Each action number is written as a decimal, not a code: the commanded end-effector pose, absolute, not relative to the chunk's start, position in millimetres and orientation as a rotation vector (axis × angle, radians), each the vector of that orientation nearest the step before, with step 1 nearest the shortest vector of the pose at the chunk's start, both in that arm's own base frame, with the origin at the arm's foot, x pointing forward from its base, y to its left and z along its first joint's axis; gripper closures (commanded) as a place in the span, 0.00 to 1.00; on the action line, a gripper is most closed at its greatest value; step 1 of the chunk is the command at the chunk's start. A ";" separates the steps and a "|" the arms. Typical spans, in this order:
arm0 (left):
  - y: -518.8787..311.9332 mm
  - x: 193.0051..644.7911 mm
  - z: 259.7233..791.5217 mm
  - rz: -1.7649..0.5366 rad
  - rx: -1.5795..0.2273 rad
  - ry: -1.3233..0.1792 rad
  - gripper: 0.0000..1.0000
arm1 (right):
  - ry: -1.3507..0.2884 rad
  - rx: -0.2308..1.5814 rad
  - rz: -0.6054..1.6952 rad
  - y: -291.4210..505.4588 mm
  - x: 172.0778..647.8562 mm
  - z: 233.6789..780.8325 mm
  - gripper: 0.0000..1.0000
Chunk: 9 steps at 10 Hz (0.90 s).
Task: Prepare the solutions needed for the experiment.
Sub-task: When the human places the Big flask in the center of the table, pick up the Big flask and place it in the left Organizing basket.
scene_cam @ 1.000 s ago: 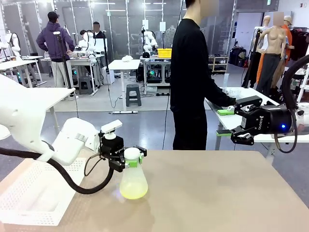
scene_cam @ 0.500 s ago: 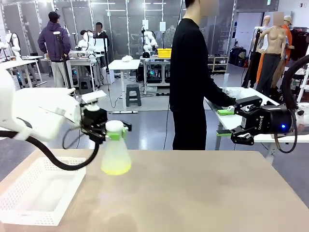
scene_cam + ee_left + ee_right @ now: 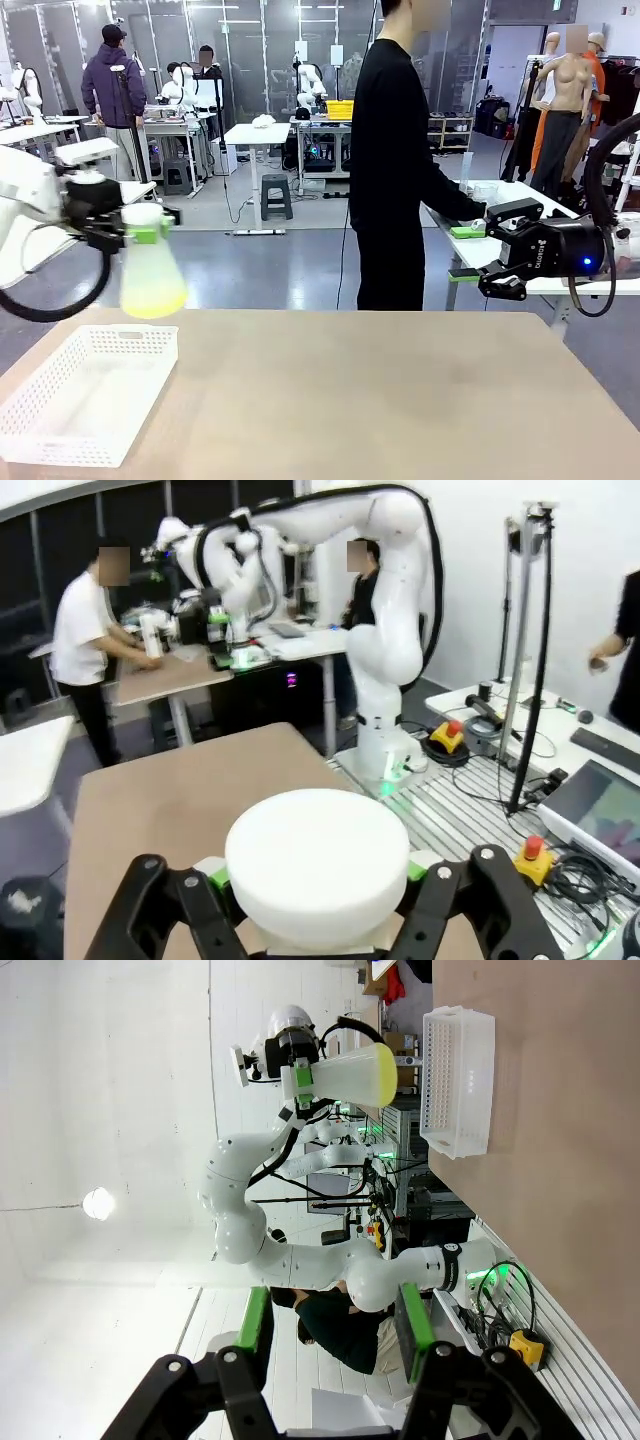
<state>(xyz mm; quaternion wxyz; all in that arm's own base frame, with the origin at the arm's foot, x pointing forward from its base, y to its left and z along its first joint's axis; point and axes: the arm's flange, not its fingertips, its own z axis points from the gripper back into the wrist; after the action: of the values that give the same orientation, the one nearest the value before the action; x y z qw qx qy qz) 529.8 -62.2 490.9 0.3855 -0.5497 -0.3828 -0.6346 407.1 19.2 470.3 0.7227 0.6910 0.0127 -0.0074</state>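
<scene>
The left gripper (image 3: 128, 234) clamps the upright flask (image 3: 150, 272) by its neck, held above the white basket (image 3: 60, 420) – the right gripper (image 3: 478, 252), part-open and empty, hangs well apart

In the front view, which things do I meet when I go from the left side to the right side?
Left tool gripping a frosted plastic flask of pale yellow solution, above a white perforated plastic basket → person in black clothes → right tool, open and empty.

The counter (image 3: 400, 390) is viewed by the front camera from the robot's side, facing the far edge. Each wrist camera is aimed closely along its end effector; the flask (image 3: 350, 1070) is shared.
</scene>
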 end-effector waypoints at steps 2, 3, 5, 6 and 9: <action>30.7 496.1 486.3 -1.501 -1.253 -1.074 1.00 | 0.031 1.531 -0.011 19.2 406.3 470.9 0.37; 60.1 489.6 479.1 -1.457 -1.231 -1.109 1.00 | 0.031 1.531 -0.011 19.2 406.3 470.9 0.37; 99.3 482.2 452.5 -1.412 -1.243 -1.198 1.00 | 0.031 1.531 -0.011 19.2 406.3 470.9 0.37; 109.1 480.3 437.7 -1.378 -1.251 -1.225 1.00 | 0.031 1.531 -0.011 19.2 406.3 470.9 0.37; 111.9 480.1 391.2 -1.339 -1.260 -1.248 1.00 | 0.031 1.531 -0.011 19.2 406.3 470.9 0.37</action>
<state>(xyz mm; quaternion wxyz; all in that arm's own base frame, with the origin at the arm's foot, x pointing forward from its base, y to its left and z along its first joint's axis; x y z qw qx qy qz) 478.3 115.9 392.7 0.4587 -0.5030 -0.4926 -0.5422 407.0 19.1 470.4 0.7225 0.6912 0.0130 -0.0072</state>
